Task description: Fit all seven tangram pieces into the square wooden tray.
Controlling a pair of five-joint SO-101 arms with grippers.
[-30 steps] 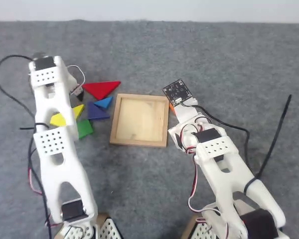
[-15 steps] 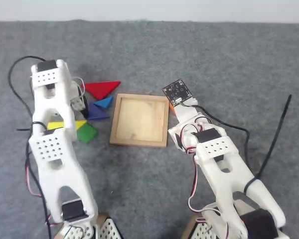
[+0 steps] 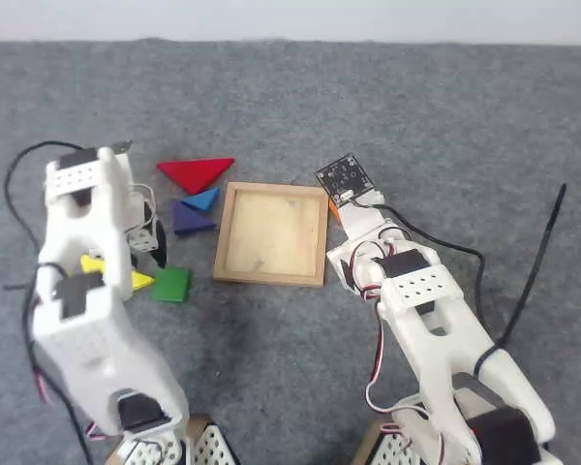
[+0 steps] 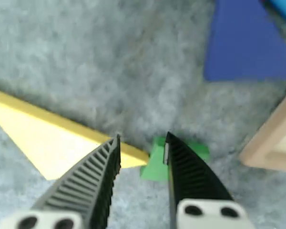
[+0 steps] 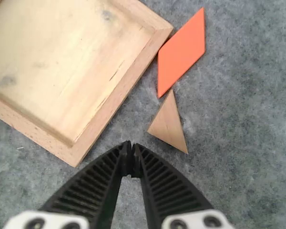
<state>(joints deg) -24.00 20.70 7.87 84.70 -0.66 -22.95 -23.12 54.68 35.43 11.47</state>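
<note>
Seven flat tangram pieces lie on the grey, fuzzy desk (image 3: 445,116), all outside the square wooden tray (image 3: 270,278). The tray is pale wood with a raised rim and a bare, faintly scuffed floor.

Off the tray's left side:
- A large red triangle (image 3: 196,173) sits near the far corner.
- A small light-blue triangle (image 3: 203,200) and a dark-blue piece (image 3: 189,218) lie just beside the rim. The dark-blue piece's full outline is hard to make out.
- A green square (image 3: 171,284) lies off the near corner.
- A yellow triangle (image 3: 116,276) lies farther out and is partly covered by the left arm.

Off the tray's right side:
- An orange parallelogram (image 5: 181,50) lies just beside the tray's corner.
- A small bare-wood triangle (image 5: 169,125) has its tip close to the parallelogram; whether they touch is unclear.

The left gripper (image 4: 142,140) has its ribbed black jaws apart, low over the spot where the yellow triangle's tip meets the green square. The right gripper (image 5: 132,144) has its jaws pressed together on nothing, over bare desk by the tray's right rim, near the wood triangle.

Wide open desk stretches beyond the tray's far edge and out past its right side. From above, the right arm's wrist and a circuit board (image 3: 345,175) cover the two right-hand pieces, leaving an orange sliver.
</note>
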